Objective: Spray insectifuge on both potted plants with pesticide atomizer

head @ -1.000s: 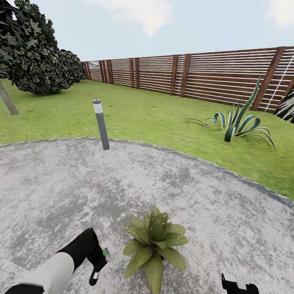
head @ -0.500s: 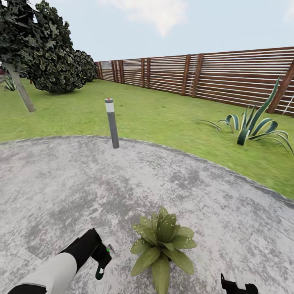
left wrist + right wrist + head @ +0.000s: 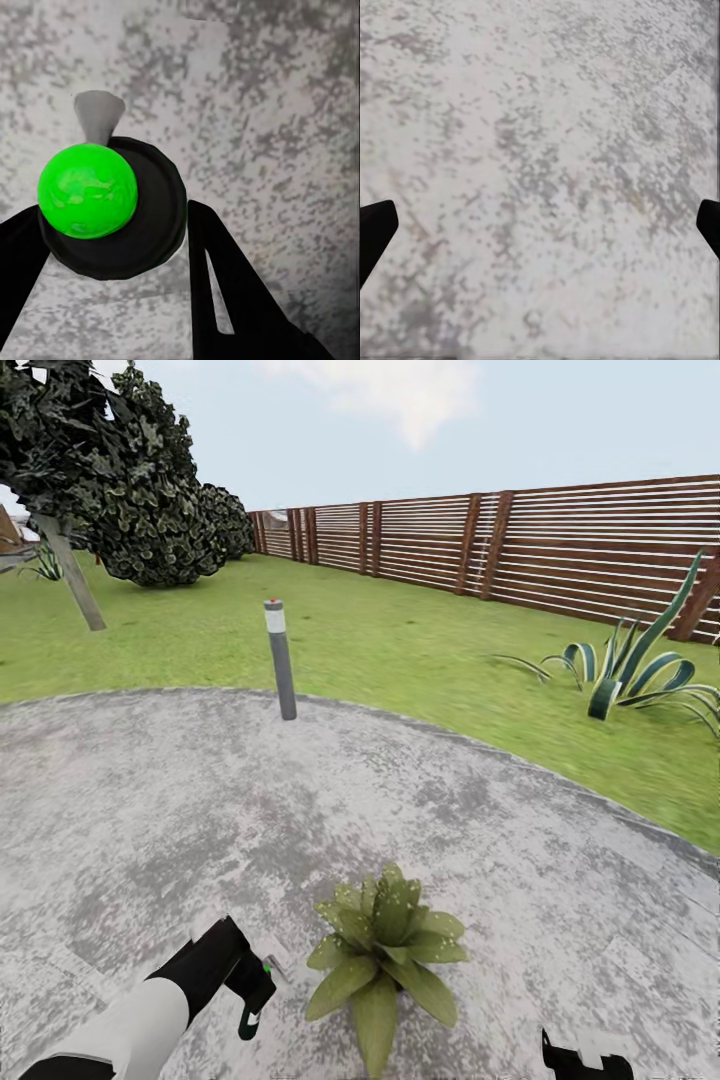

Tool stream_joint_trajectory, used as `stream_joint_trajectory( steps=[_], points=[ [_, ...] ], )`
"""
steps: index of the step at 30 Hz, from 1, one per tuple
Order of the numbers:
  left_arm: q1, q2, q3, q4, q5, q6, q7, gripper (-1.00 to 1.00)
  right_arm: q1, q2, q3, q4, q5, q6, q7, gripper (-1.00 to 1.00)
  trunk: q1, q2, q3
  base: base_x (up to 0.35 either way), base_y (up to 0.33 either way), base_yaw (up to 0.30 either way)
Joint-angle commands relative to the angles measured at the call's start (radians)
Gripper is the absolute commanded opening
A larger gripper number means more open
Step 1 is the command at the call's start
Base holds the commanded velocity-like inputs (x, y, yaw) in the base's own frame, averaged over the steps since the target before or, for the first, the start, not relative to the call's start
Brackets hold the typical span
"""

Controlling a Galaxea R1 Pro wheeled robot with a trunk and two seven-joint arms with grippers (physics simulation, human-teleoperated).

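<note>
My left gripper (image 3: pixel 252 1000) grips the pesticide atomizer (image 3: pixel 101 206) just beside the potted plant (image 3: pixel 383 952); my right gripper (image 3: pixel 540 225) is spread wide over bare patio (image 3: pixel 150 810), whose edge lies well ahead.

Pot hidden beneath potted plant (image 3: pixel 383 950) leaves, agave (image 3: pixel 625 670) cut by frame edge, right gripper (image 3: pixel 585 1057) largely cropped.

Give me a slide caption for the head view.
Left claw holds the atomizer beside a potted plant on the patio.
</note>
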Motion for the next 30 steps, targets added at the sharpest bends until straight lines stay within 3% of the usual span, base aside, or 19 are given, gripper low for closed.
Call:
stream_joint_trajectory(
  steps=[1, 7, 13, 26, 30],
  points=[
    [-0.001, 0.000, 0.001, -0.002, -0.010, 0.003, -0.008, -1.00, -0.001, 0.000, -0.005, 0.002, 0.011, -0.003, -0.005, 1.00, 0.000, 0.000, -0.001, -0.068, -0.056, 0.090],
    [0.000, 0.001, 0.002, 0.005, -0.007, 0.003, 0.046, -1.00, -0.001, 0.000, -0.005, 0.002, 0.011, -0.004, -0.005, 1.00, 0.000, 0.000, -0.001, -0.010, -0.008, 0.248],
    [0.000, -0.001, 0.000, 0.008, 0.051, 0.000, 0.064, -1.00, -0.001, 0.000, -0.005, 0.002, 0.011, -0.004, -0.005, 1.00, 0.000, 0.000, -0.001, 0.000, 0.000, 0.110],
    [0.000, -0.001, 0.000, 0.007, 0.054, 0.000, 0.064, -1.00, -0.001, -0.002, -0.005, 0.002, 0.012, -0.003, -0.004, 1.00, 0.000, 0.000, -0.001, -0.052, -0.210, 0.004],
    [0.000, -0.001, 0.000, 0.008, 0.054, 0.000, 0.064, -1.00, -0.001, 0.000, -0.005, 0.003, 0.012, -0.003, -0.004, 1.00, 0.000, 0.000, -0.001, -0.049, -0.036, 0.199]
  ],
)
